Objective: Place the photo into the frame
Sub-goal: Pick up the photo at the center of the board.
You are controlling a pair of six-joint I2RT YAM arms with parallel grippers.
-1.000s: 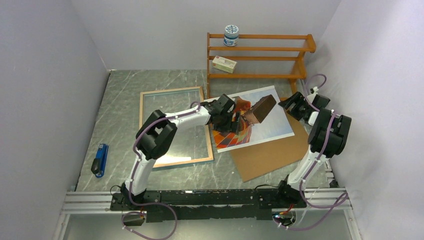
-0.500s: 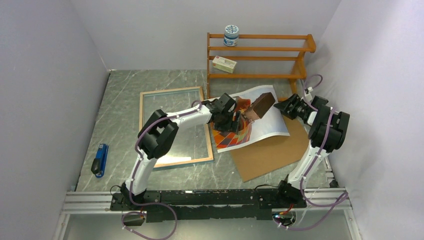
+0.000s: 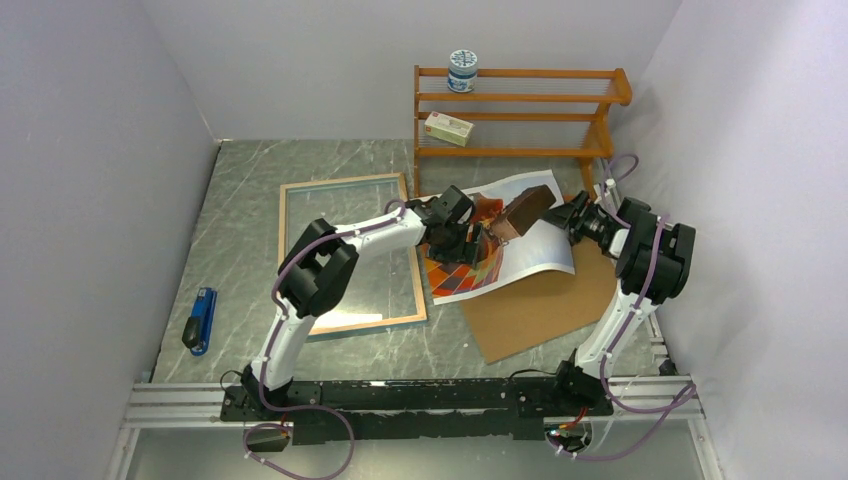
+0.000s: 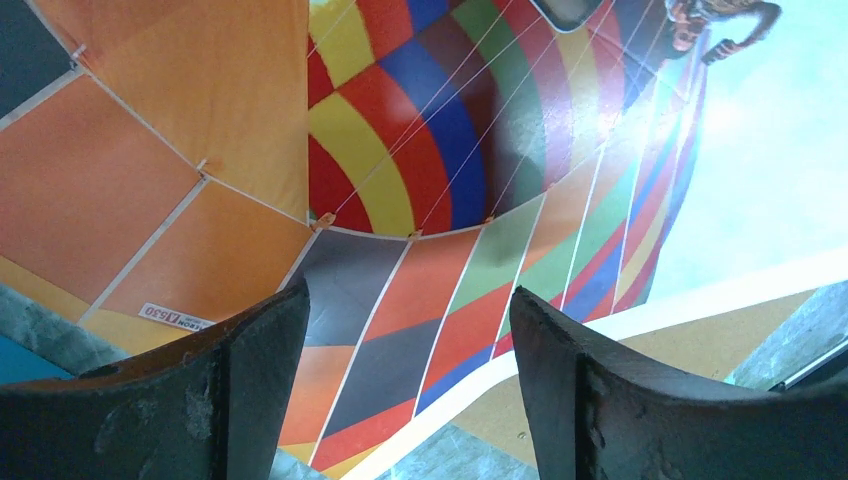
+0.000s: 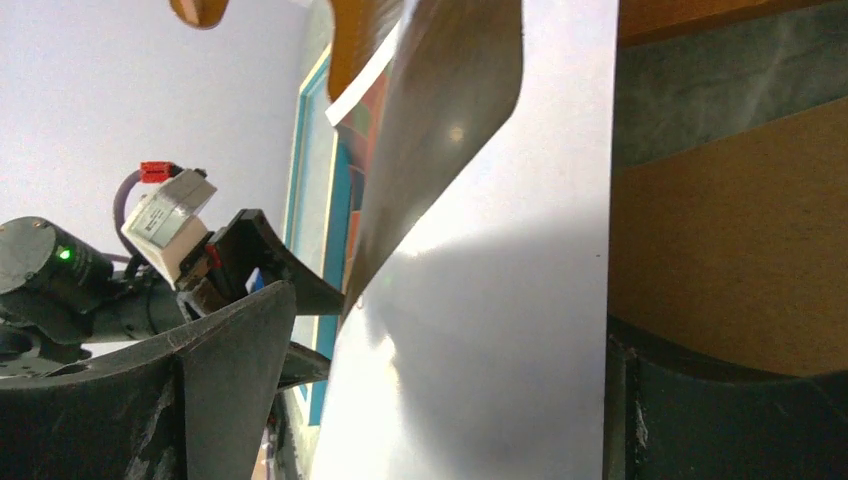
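Nearest me, the blue stapler (image 3: 201, 318) lies where it lay a second ago, and the brown backing board (image 3: 540, 305) has not shifted. The photo (image 3: 535, 250) rests on that board, picture side up, its left edge just beside the frame (image 3: 340, 181). The frame lies flat on the table under my left forearm, wood-coloured rim up, and the photo is not yet in it. My left pincer (image 4: 410, 300) hangs over the balloon's coloured panels with its fingers apart, gripping nothing, about where it was before. My right pincer (image 5: 450, 318) has slid left onto the photo's far right edge. Its fingers stand wide with the sheet between them, not clamped. The photo's right side, flatter earlier, has drawn in and now bows upward. Farthest back, the shelf rack (image 3: 520, 98) is unchanged.
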